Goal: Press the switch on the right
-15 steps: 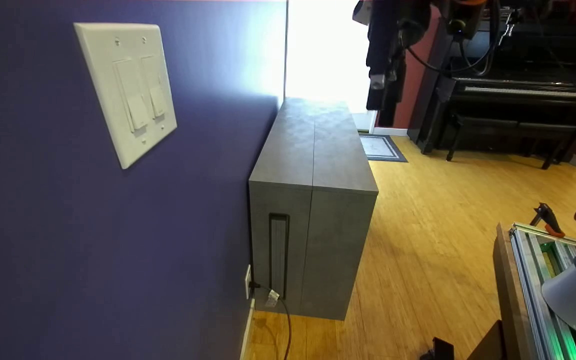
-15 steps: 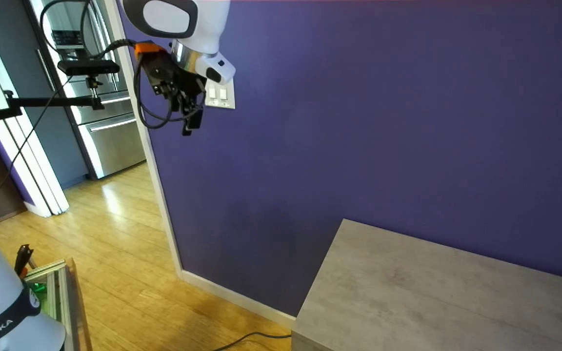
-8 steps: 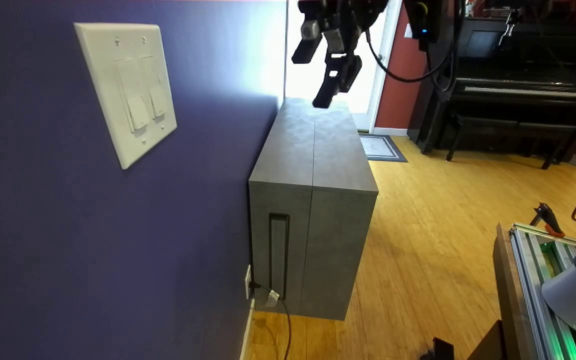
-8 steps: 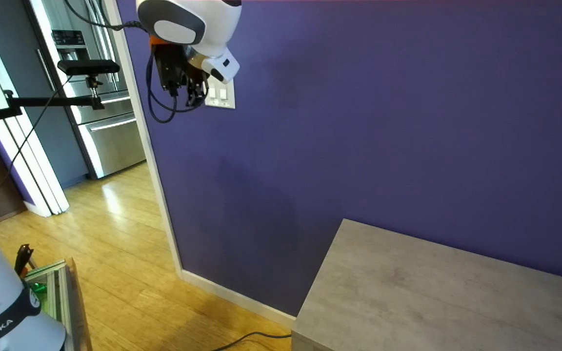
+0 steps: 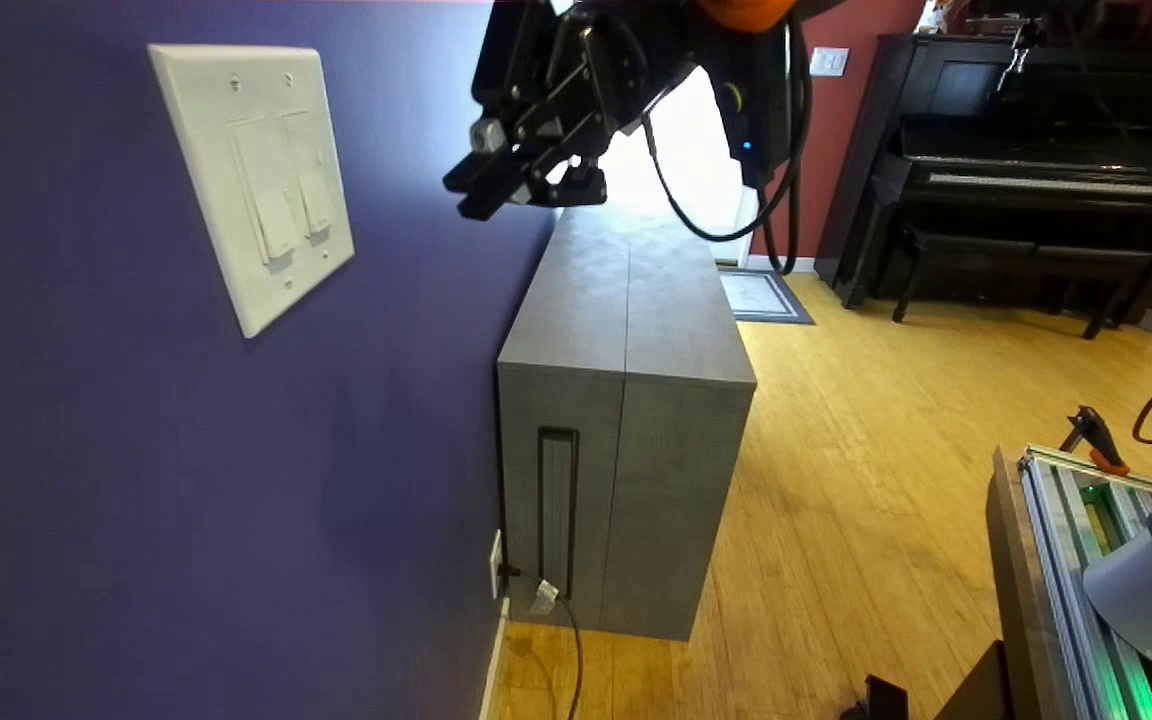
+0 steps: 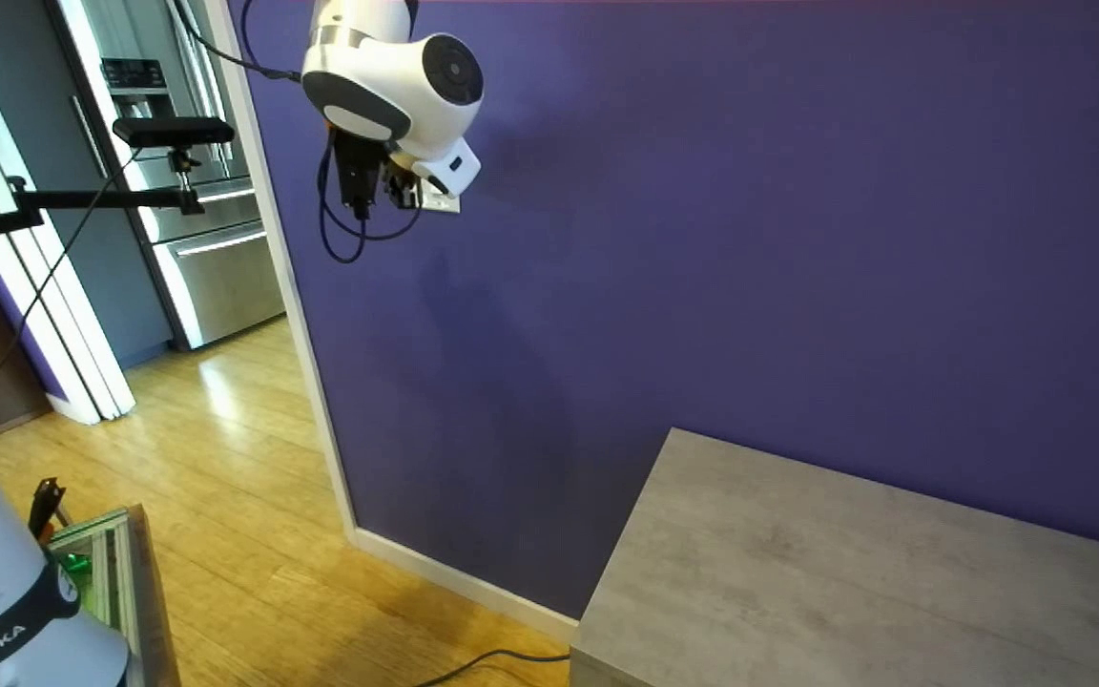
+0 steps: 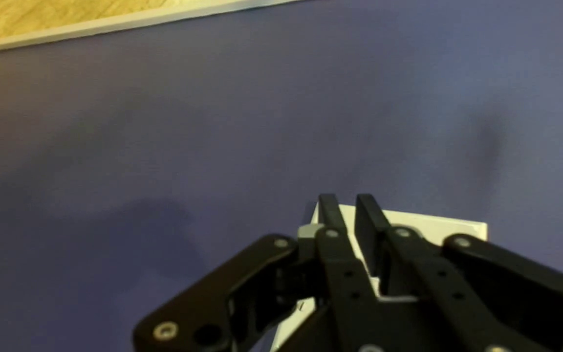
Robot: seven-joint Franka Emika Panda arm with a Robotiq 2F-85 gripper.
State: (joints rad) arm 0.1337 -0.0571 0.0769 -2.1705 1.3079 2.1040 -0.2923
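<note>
Currently holds gripper (image 7: pixel 347 198) apart from cream wall plate (image 5: pixel 208 150), with fingers (image 7: pixel 333 215) narrowly parted; shows right-hand switch (image 5: pixel 310 178) untouched beside left-hand rocker (image 5: pixel 262 185) in an exterior view.

Blown highlights and a mushy wrist view

So in an exterior view the doorway (image 5: pixel 701 135) at 1 o'clock is totally blown out, with a pale sheen on the cabinet (image 5: pixel 656 440) top at 12. The piano (image 5: pixel 1036 140) at 2 o'clock sinks to near black. The purple wall (image 5: pixel 236 470) is dim at 9 o'clock, fuzzy shadow around 8. In an exterior view the floor (image 6: pixel 244 477) catches a hot streak at 9 o'clock. Wrist view's kinda soft: gripper (image 7: pixel 347 205) slightly blurry, broad shadow at 8 o'clock, smaller smudge near 3, floor grain smeared at 10.
</note>
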